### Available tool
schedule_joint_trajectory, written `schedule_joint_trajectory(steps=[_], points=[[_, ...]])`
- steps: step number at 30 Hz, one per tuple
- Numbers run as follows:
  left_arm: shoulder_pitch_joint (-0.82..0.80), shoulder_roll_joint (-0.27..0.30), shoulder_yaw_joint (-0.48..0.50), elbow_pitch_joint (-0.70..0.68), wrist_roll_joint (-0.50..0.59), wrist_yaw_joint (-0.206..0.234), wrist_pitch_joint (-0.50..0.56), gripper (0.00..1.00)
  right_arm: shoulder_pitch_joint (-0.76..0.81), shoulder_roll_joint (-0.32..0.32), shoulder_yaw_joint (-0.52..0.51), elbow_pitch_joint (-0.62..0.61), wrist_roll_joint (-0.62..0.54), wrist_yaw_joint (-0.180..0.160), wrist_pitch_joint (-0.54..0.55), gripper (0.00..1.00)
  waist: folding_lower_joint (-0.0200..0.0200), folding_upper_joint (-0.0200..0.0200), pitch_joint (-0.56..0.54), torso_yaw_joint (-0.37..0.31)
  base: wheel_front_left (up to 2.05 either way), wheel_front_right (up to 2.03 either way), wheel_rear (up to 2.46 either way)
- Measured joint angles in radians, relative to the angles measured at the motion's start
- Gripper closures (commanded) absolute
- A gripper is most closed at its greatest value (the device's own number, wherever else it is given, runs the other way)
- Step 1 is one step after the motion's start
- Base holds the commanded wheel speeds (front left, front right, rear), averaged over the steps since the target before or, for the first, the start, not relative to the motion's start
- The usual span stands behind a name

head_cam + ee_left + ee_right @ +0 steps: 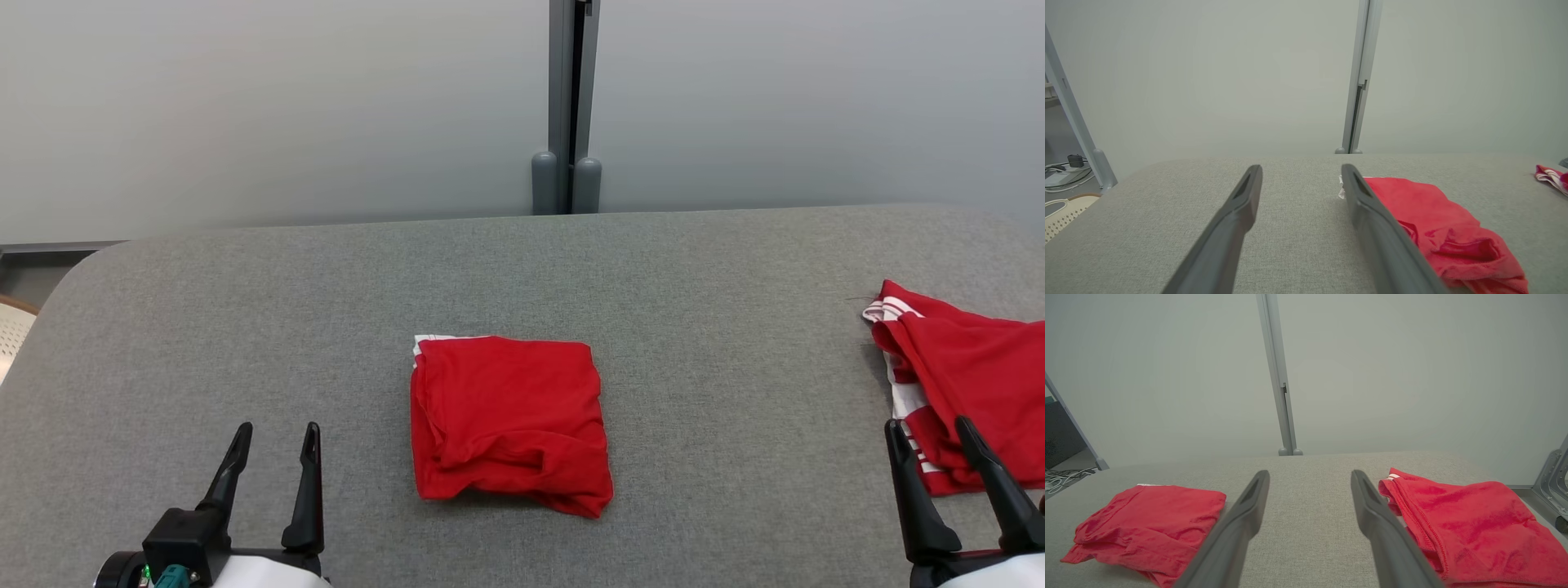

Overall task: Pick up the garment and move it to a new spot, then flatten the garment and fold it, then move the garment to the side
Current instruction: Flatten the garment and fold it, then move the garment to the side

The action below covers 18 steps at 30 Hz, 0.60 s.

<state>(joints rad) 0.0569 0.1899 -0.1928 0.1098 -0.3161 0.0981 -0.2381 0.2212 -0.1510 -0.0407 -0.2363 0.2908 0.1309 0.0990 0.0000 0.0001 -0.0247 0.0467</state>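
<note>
Folded red cloth garment [510, 420]: lies flat at the centre of the grey fabric-covered table [694, 269], nothing touching it.
Left gripper [277, 429]: dark fingers apart, empty, left of garment.
Right gripper [929, 425]: fingers apart, empty, beside second red white-striped garment [971, 367] at table's right edge.

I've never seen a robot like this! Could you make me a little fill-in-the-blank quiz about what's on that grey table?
The folded garment in the middle of the table is ____ in colour.
The left end effector and right end effector are both ____, not shut, and hold nothing.
The striped garment lies on the robot's ____ side.
Missing words: red; open; right.
</note>
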Motion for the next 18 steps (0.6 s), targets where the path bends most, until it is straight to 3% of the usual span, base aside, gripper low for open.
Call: schedule_joint_trajectory(steps=[10,18], points=[[-0.036,0.000,-0.022,0.009,0.006,0.001,0.001,0.00,-0.001,-0.002,-0.011,-0.008,-0.005,0.000,0.016,0.00,0.0000,0.0000,0.015,0.024,0.00,0.00,0.00],[-0.167,-0.064,-0.052,-0.007,0.009,-0.011,-0.016,0.00,-0.099,-0.055,0.020,0.068,0.021,0.000,0.040,0.00,0.0000,0.0000,0.097,0.108,0.00,0.00,0.00]])
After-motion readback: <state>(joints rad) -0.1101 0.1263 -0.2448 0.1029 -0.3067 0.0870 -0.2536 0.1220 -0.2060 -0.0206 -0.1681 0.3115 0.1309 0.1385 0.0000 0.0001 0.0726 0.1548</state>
